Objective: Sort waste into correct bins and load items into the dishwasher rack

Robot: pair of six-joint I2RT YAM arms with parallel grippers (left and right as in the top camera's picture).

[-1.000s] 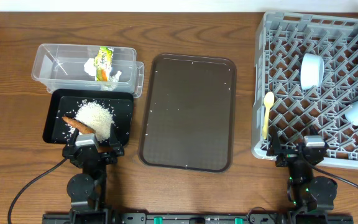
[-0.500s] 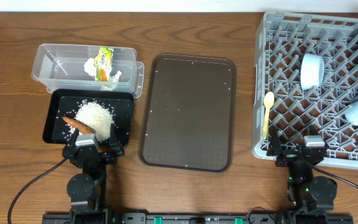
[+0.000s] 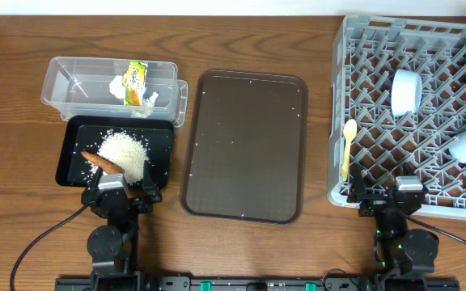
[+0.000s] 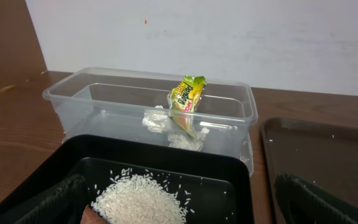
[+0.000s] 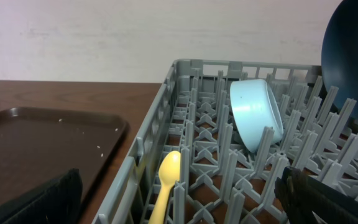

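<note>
Wrapper and tissue lie in the tub; before it, rice and carrot in the shallow tray. Rightward lie the serving tray, then the rack holding a spoon.

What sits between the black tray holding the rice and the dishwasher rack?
Only the dark brown serving tray. The overhead view shows it whole, and its edge also appears in both wrist views.

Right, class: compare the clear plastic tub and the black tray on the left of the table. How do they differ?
The clear tub is see-through with tall walls; the black tray is opaque and shallow. The tub holds the wrapper and crumpled tissue; the tray holds the rice heap and carrot piece. Both are rectangular, similar in footprint, and sit next to each other.
</note>
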